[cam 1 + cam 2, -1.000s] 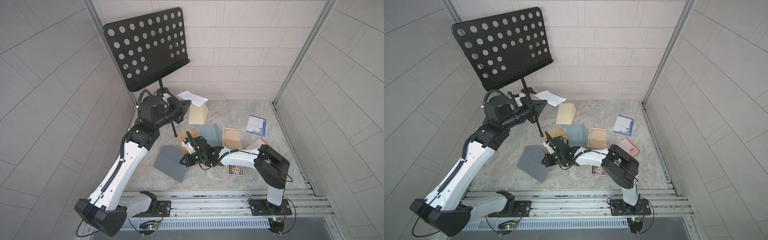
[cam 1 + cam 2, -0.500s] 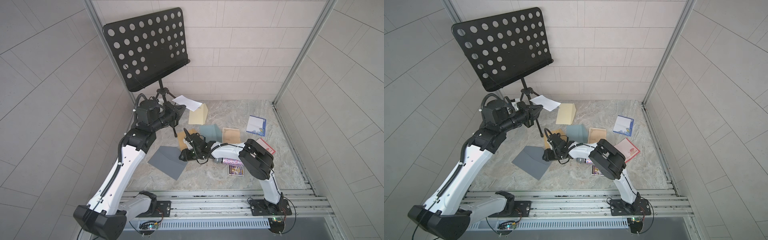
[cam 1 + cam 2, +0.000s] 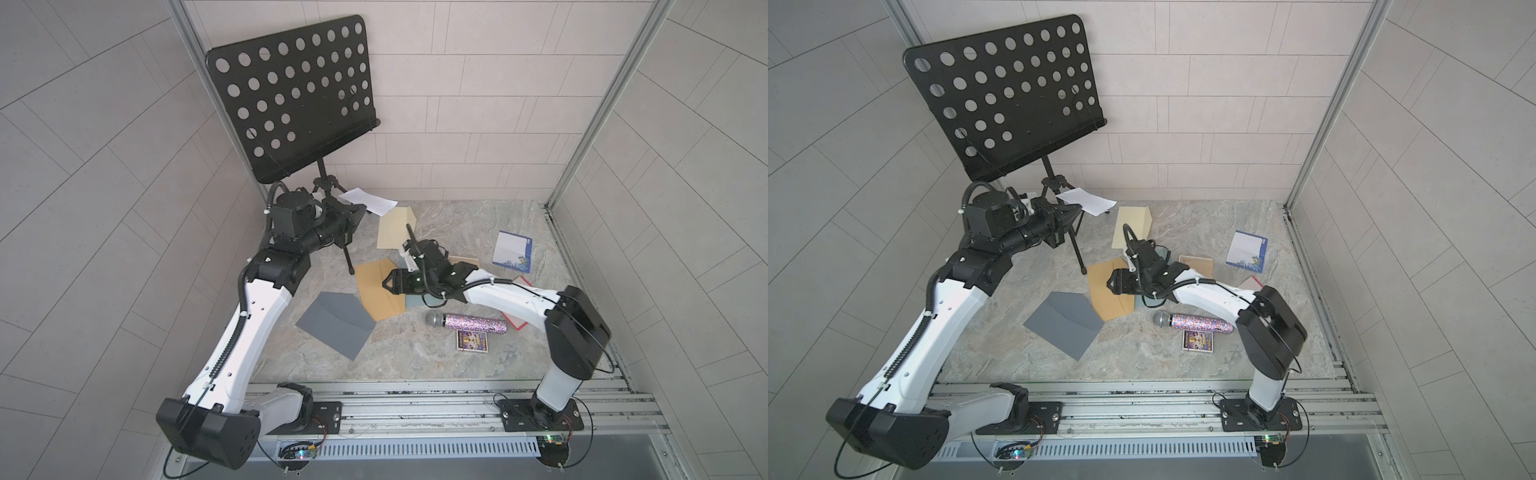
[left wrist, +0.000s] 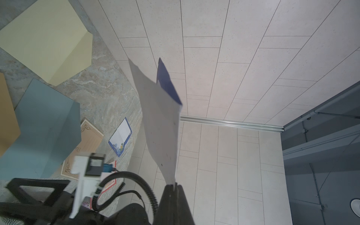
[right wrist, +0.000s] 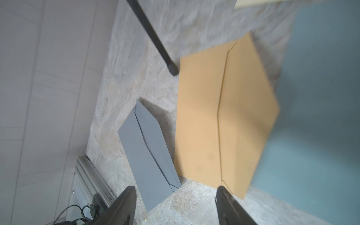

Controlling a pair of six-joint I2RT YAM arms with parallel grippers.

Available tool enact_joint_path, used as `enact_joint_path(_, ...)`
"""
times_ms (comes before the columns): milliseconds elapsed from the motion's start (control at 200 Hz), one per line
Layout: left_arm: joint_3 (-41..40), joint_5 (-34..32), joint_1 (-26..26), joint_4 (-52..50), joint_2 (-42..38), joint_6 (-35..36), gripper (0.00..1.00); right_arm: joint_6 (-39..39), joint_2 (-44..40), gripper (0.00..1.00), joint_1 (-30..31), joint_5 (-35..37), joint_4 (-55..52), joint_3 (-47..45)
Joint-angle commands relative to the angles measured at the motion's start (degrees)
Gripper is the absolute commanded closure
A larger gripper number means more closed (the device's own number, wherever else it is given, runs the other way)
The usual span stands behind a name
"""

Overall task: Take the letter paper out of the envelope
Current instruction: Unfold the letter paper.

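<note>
Above the worktop (image 3: 457,226), letter paper (image 4: 161,124) is pinched clear by the left end effector (image 4: 172,186), right end effector (image 5: 174,190) gaping empty, so a set-down's probably needed next.

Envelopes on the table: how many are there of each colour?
Grey envelope: 1
Brown envelope: 1
Cream envelope: 1
Blue envelope: 1
Total: 4
</note>
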Motion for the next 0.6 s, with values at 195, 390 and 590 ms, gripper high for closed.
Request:
enact_joint_path(195,4.9,5.4,-0.1,3.1,5.0,-0.3,1.00,4.9,-18.2,0.36,-15.7,-2.9,-3.4,-1.5)
enact_joint_path(390,5.1,7.4,-3.1,7.5,8.9,-0.5,1.00,10.7,-17.3,0.38,-20.4,-7.7,-5.1,10.0)
enact_joint_path(590,6.7,7.3,-6.4,9.3,11.8,-0.9,1.00,23.4,-13.8,0.38,-23.1,-13.7,-1.0,15.8)
